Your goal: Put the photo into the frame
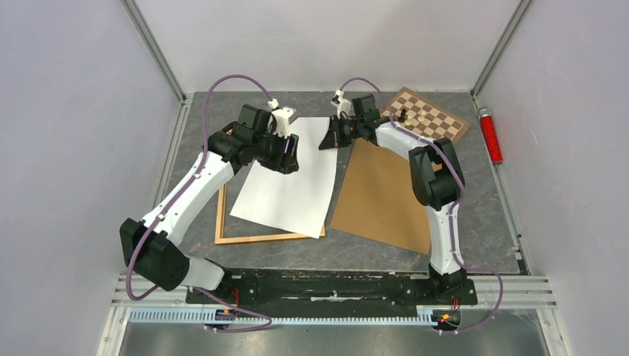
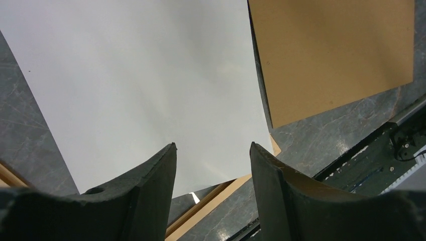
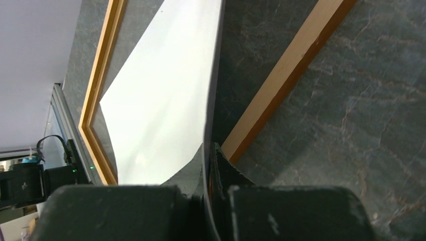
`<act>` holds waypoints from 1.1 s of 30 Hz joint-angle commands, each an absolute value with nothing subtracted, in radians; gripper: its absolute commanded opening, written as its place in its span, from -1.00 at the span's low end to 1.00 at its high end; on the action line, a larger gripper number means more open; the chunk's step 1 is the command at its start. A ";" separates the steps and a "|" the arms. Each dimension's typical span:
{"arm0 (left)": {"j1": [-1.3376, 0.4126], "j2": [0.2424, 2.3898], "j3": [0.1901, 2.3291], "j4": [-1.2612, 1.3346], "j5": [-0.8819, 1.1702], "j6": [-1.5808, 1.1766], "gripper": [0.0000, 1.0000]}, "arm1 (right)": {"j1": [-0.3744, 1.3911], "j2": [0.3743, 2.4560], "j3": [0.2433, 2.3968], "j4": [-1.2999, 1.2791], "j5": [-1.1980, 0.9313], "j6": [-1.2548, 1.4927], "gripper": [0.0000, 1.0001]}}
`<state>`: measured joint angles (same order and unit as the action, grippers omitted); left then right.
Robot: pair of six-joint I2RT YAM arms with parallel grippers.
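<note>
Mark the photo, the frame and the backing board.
photo (image 1: 285, 185): top external view, middle of its white back.
frame (image 1: 259, 239): top external view, on its near rail.
backing board (image 1: 378, 196): top external view, centre of its brown face.

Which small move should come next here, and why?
Probably the right end effector, shut on the right edge of the photo, should swing that edge a little leftward: the sheet lies skewed, its near right corner over a rail of the frame. The left end effector is open above it.
</note>
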<state>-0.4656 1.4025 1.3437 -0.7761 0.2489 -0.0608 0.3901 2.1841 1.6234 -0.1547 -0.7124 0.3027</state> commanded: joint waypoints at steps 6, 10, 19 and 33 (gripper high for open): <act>-0.438 1.419 1.387 -0.770 0.183 -0.002 0.23 | 0.411 2.319 1.875 -0.359 -0.744 0.151 -1.00; -0.429 1.428 1.387 -0.760 0.152 -0.002 0.23 | 0.433 2.362 1.944 -0.409 -0.749 0.116 -1.00; -0.376 1.431 1.358 -0.756 0.081 0.034 0.23 | 0.488 2.407 2.005 -0.392 -0.724 0.112 -0.86; -0.326 1.402 1.312 -0.750 0.064 0.054 0.23 | 0.521 2.425 2.015 -0.345 -0.663 0.141 0.06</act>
<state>-0.3450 1.4326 1.3190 -0.7753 0.0788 0.0071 0.5163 2.4340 1.9823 -0.3901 -0.6765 0.1322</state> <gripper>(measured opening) 0.615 0.507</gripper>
